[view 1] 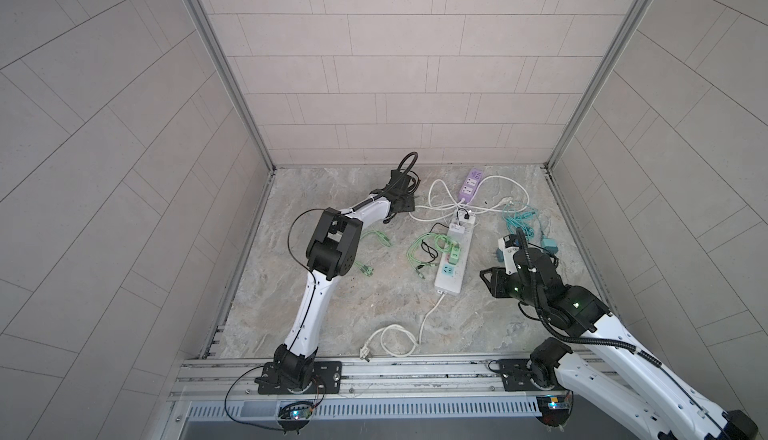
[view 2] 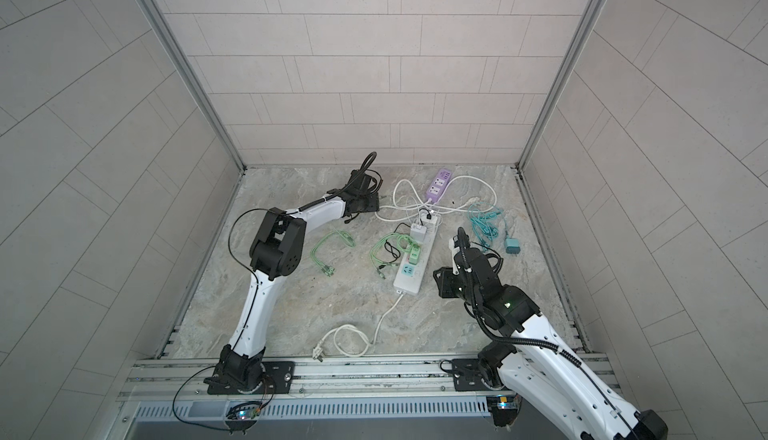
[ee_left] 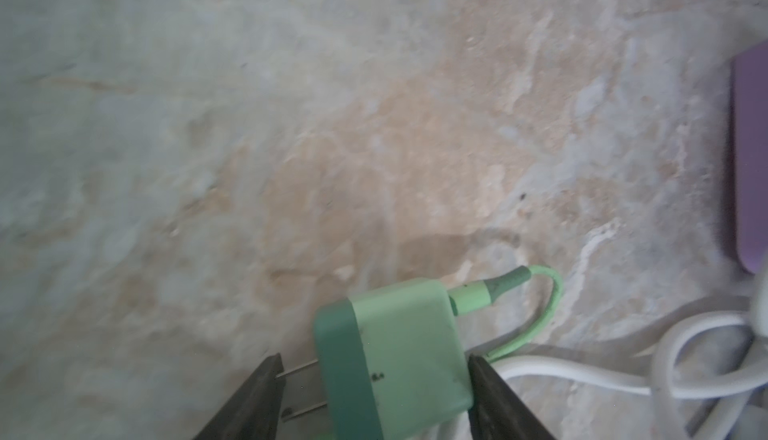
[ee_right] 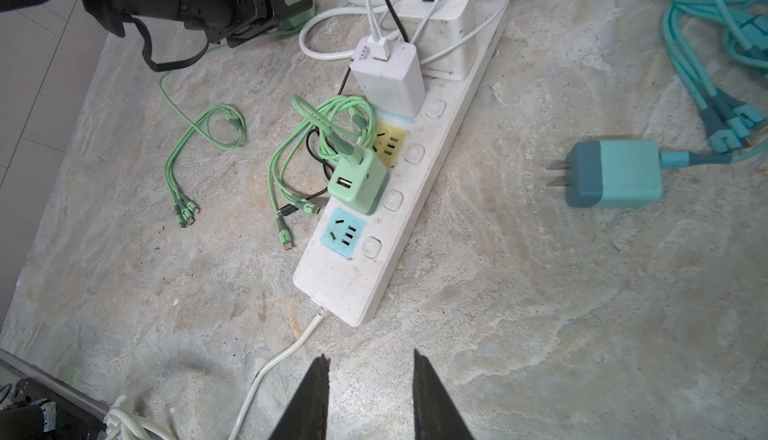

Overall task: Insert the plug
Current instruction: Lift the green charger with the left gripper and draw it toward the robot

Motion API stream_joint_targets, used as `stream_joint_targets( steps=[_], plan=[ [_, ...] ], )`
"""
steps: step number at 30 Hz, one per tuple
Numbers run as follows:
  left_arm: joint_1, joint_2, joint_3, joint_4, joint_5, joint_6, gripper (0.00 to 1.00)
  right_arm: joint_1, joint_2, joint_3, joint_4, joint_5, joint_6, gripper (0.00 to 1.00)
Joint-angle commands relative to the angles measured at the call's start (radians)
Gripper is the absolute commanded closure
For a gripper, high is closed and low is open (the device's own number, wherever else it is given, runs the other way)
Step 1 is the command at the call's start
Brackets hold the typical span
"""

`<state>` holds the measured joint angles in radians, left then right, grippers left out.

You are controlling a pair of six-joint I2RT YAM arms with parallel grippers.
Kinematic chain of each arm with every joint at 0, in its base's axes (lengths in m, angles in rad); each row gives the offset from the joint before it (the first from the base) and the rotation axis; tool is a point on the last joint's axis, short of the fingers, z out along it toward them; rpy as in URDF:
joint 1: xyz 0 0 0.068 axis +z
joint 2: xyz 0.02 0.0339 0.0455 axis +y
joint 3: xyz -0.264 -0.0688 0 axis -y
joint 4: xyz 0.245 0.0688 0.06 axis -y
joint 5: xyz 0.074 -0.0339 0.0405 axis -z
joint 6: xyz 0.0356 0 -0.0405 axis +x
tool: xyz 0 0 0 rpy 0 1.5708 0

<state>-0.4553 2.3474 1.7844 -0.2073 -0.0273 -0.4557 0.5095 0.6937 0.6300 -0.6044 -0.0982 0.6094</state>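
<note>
**Left arm holds the plug, sockets wait to its right.** The left gripper [ee_left: 374, 361] holds the green plug [ee_left: 399, 346] clear of the table [view 1: 374, 305], and its shadow falls on the stone below. The jaws clamp it end to end. One finger [ee_left: 257, 392] meets the tips of the two prongs and the other presses the rear face, where a green cable [ee_left: 557, 292] loops away. The plug's long axis therefore runs across the jaws, with the prongs pointing sideways, not down.

In both top views this arm is stretched to the far side of the table, near the purple strip [view 1: 469, 184] and to its left. The white strip [view 1: 453, 263] lies nearer the robot and to the gripper's right, running near to far. Its yellow socket [ee_right: 390, 143] and blue socket [ee_right: 343, 232] are free. A green charger [ee_right: 357, 180] sits between them, and two white chargers [ee_right: 390, 81] fill the far end.

The right gripper [ee_right: 370, 361] hovers off the white strip's near end, jaws partly apart and empty. A teal plug [ee_right: 615, 174] lies loose on the table beside it.

The insertion looks to be the left arm's job. With a finger across the prong tips, the plug probably needs regripping or turning before its prongs can face a socket.
</note>
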Motion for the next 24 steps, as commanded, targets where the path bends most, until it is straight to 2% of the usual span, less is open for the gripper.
stream_joint_targets(
  steps=[1, 9, 12, 16, 21, 24],
  plan=[
    [0.027, -0.116, -0.129, 0.055, -0.056, -0.007, 0.51, -0.002, 0.015, -0.005, 0.033, -0.023, -0.008, 0.67],
    [0.041, -0.335, -0.395, -0.014, -0.117, -0.038, 0.44, 0.000, 0.083, -0.004, 0.116, -0.084, -0.002, 0.67],
    [0.046, -0.373, -0.443, -0.010, -0.089, -0.026, 0.41, 0.001, 0.094, -0.005, 0.122, -0.094, -0.005, 0.67],
    [0.050, -0.381, -0.415, -0.131, 0.018, -0.030, 0.39, 0.002, 0.083, -0.006, 0.118, -0.096, -0.005, 0.67],
    [0.056, -0.399, -0.498, -0.102, 0.093, -0.100, 0.38, 0.002, 0.063, -0.042, 0.123, -0.100, 0.006, 0.67],
    [0.056, -0.419, -0.551, -0.076, 0.096, -0.126, 0.35, 0.003, 0.047, -0.056, 0.122, -0.104, 0.010, 0.67]
  ],
)
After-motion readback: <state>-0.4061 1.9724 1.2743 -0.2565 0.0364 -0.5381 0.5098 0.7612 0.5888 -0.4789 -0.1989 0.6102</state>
